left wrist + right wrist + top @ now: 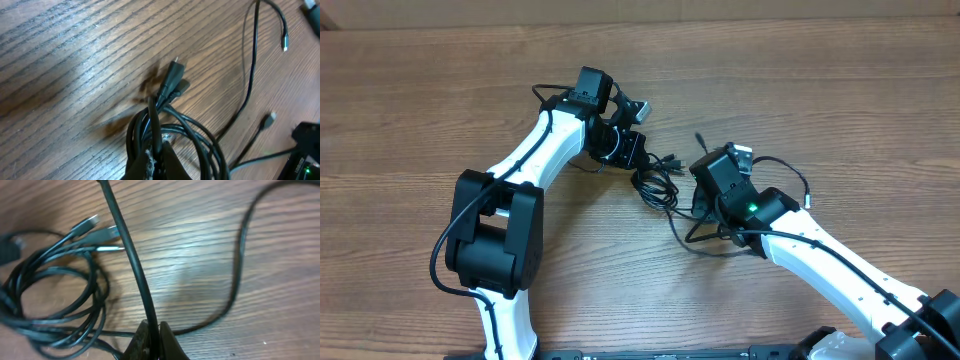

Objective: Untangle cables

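Now: seeing cables [658, 183] bunched mid-frame in overhead view, on bench [420, 120], betw. both arms. Left end effector [156, 161] clenched on the bundle, bottom centre of left wrist view, w/ two plugs [172, 80] poking out above it. Right end effector [155, 341] clamped on one strand, bottom centre of right wrist view; more loops at frame left.

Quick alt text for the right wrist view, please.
The right gripper is shut on a black cable running up across the wooden table. A coil of cables with silver-tipped plugs lies left of it; another cable curves at right.
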You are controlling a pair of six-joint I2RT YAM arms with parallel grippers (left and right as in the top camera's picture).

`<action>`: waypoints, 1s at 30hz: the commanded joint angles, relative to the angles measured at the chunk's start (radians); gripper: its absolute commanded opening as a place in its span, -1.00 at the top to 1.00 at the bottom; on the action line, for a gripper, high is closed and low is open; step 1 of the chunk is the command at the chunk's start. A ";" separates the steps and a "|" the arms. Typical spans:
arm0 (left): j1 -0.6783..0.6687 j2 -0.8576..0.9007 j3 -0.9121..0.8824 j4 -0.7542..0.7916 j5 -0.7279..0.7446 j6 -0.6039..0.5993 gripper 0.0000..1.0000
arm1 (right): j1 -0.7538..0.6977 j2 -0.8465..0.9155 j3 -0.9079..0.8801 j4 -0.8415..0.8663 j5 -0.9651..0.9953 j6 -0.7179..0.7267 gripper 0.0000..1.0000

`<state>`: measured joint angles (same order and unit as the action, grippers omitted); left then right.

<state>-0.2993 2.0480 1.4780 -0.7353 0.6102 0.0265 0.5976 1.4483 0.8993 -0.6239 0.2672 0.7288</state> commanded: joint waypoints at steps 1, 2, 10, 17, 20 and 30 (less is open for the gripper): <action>0.004 -0.026 0.022 0.003 -0.012 -0.008 0.91 | 0.003 -0.019 -0.001 -0.012 0.077 0.145 0.93; 0.004 -0.026 0.022 0.003 -0.013 -0.008 0.92 | 0.003 -0.019 -0.001 -0.016 0.064 0.152 0.93; 0.004 -0.026 0.022 0.003 -0.019 -0.008 0.92 | 0.003 -0.019 -0.001 -0.018 -0.079 0.166 0.89; 0.004 -0.026 0.022 0.003 -0.130 -0.060 0.92 | 0.003 -0.012 -0.002 -0.044 -0.086 0.341 0.67; 0.004 -0.026 0.022 -0.001 -0.176 -0.092 0.92 | 0.003 -0.010 -0.002 -0.029 -0.088 0.360 0.09; 0.004 -0.026 0.022 -0.015 -0.259 -0.117 0.04 | 0.002 0.074 -0.002 0.131 -0.086 0.318 0.89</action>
<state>-0.2993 2.0480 1.4780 -0.7414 0.4145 -0.0719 0.5972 1.4746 0.8989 -0.5350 0.1791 1.0470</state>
